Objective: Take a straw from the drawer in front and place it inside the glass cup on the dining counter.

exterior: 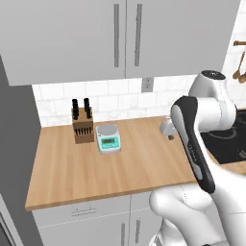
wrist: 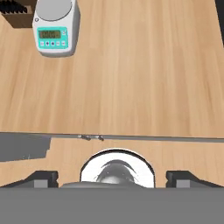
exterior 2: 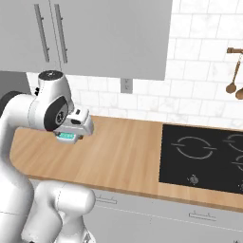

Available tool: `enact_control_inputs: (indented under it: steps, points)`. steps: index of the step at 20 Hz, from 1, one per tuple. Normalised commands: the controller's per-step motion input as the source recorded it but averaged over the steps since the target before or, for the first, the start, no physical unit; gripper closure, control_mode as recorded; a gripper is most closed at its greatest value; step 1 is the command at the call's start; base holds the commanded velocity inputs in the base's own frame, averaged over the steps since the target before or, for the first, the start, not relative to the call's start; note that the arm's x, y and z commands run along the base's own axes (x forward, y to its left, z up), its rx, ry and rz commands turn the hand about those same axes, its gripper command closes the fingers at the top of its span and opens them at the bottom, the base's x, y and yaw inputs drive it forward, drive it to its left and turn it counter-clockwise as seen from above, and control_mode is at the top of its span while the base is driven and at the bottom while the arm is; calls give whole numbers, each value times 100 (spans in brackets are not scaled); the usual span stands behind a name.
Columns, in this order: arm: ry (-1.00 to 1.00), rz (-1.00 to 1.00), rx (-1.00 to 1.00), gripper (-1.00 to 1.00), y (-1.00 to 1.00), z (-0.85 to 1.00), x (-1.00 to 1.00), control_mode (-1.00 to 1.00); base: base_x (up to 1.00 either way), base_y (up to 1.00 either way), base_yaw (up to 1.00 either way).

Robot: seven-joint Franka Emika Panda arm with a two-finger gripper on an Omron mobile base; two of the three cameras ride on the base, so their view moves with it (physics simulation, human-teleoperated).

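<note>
A: Worktop (exterior: 125, 163) first, pale wood under grey wall cabinets (exterior: 96, 38), white tile behind. Black hob (exterior 2: 204, 156) set flush at its far end. Arm folded above the wood, likely just parked at the start.

B: Gripper?

A: Gripper (wrist: 112, 177) hangs over bare wood, fingertips (wrist: 41, 178) spread about as wide as they go, nothing between them.

B: Drawer?

A: Drawer (exterior: 79, 212) sits under the counter edge, shut, slim bar handle facing out. Presumably the straw lies inside; can't confirm, it's closed.

B: Smaller things?

A: Knife block (exterior: 82, 126) back by the tile, kitchen scale (exterior: 108, 138) just beside it, both kept off the working edge. Wooden utensils (exterior 2: 233, 83) hang on the wall, partly cut by the frame.

B: Cup, island?

A: Not here to report. Drawer front is mostly in view, blocked only at the far left by the arm's own body, from the right side.
</note>
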Motion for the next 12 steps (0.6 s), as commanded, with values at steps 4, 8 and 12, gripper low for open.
enact_control_inputs:
  steps: [4,8,12]
  points:
    - [0,-3,0,-100,-14,-45,-40,-100,0,0,0]
    - [0,-3,0,-100,-2,-51,-46,-100,0,0,0]
    - [0,-2,0,-100,0,-16,-27,100,-28,0,-2]
